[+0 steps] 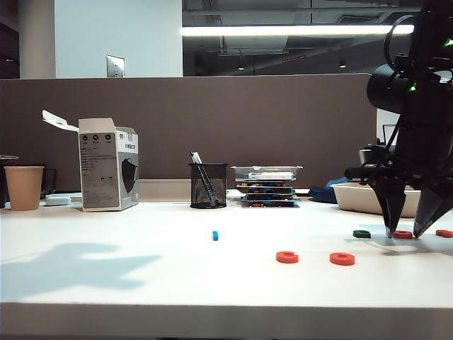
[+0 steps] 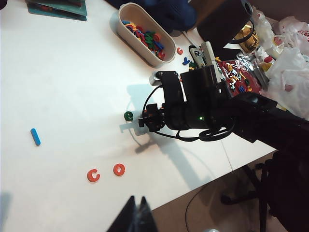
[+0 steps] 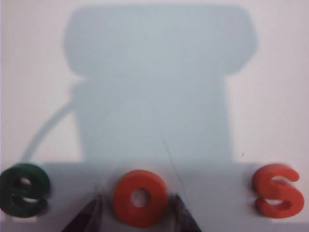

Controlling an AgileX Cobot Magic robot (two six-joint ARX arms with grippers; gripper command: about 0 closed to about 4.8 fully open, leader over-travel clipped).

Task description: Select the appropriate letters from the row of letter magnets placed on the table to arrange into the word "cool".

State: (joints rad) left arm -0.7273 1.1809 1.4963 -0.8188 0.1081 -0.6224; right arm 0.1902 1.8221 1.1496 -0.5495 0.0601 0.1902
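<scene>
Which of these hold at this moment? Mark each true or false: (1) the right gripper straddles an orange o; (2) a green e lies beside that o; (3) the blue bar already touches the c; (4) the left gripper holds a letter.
1. True: the right gripper has one fingertip on each side of the orange o, jaws apart.
2. True: the green e lies next to it.
3. False: the blue bar lies well apart from the c.
4. False: the left gripper is shut on nothing, above the table.

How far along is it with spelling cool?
Done: an orange c and o lie side by side. In hand: the right gripper, open, straddles a second orange o. Left: placing it, then the blue bar. The left gripper waits, shut.
</scene>
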